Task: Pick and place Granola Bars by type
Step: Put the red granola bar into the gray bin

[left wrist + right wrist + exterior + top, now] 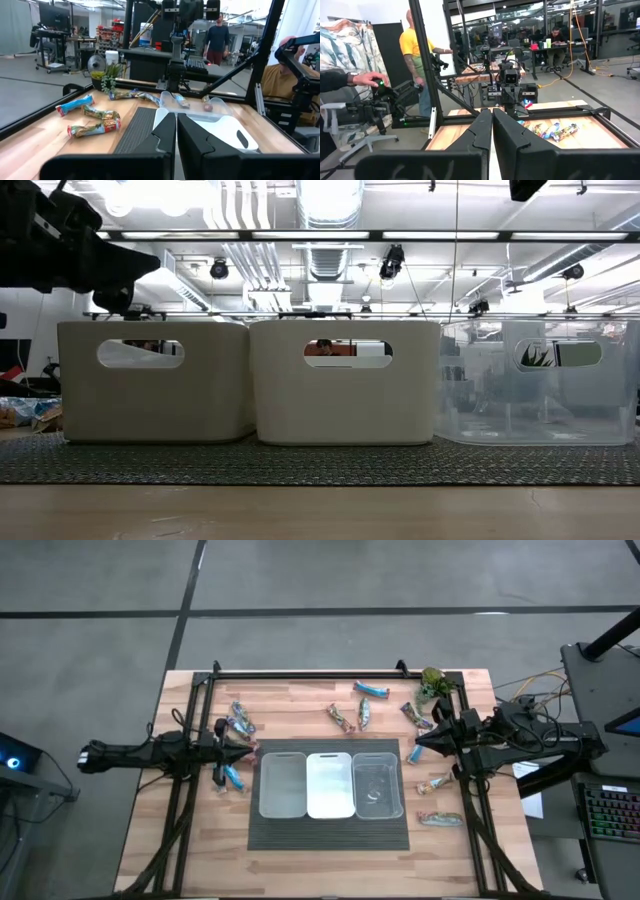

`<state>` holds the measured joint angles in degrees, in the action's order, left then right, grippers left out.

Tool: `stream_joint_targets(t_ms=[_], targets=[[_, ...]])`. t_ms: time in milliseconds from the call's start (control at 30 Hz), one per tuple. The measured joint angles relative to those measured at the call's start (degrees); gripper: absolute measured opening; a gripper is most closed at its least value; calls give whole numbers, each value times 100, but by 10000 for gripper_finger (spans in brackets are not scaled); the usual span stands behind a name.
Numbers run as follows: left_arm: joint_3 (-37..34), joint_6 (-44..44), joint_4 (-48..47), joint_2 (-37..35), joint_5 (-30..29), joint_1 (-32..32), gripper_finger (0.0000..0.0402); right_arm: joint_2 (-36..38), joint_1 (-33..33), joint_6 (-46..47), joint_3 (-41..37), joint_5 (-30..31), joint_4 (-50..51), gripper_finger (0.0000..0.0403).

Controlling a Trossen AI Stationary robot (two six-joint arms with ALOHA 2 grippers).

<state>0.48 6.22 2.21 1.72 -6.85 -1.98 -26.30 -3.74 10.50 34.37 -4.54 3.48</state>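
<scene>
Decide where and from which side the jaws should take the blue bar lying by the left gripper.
Judging by the high view, take the blue bar across its narrow middle, coming straight down from above. It lies flat on the table, slanted, so turn the shut left gripper to cross its long axis. Its flat ends offer little to pinch.

We see three rectangular plastic bins [330, 783] side by side on a dark ribbed mat [330, 835] at the wooden table's [150, 840] middle, foil-wrapped granola bars [238, 723] scattered left, behind and right of them, a green leafy plant [433, 684] at the far right corner
</scene>
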Motion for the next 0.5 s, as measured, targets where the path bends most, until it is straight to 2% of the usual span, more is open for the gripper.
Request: stream_joint_targets(t_ms=[300, 500], targets=[[-1, 0, 5, 2, -7, 0, 0, -4, 2, -33, 0, 8, -21, 8], [-3, 1, 7, 2, -7, 0, 0, -172, 6, -197, 2, 342, -705, 8]])
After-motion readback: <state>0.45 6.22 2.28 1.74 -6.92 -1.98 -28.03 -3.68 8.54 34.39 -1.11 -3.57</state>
